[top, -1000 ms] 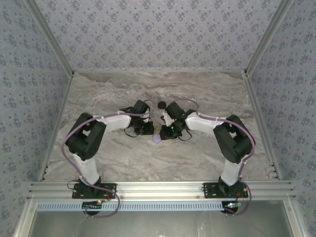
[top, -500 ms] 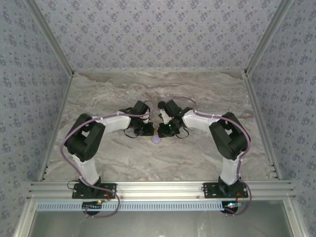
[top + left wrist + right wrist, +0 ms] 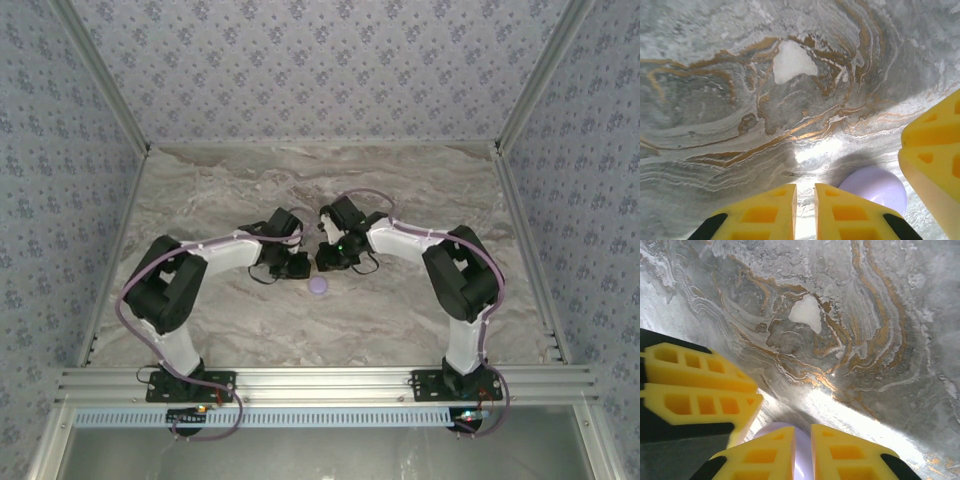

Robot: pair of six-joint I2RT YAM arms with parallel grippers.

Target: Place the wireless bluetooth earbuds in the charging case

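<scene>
We see the charging case [image 3: 319, 285] lying flat on the marbled counter [image 3: 220, 190], at mid-counter, just nearer than the two wrists and between them. The left end effector [image 3: 805, 194] has its yellow fingers [image 3: 765, 212] drawn almost together, a thin slit between them and nothing gripped; the case sits just to their right. The right end effector [image 3: 803, 435] is likewise nearly closed and holds nothing, and we glimpse the case's lavender through its slit, on the counter beyond.
</scene>
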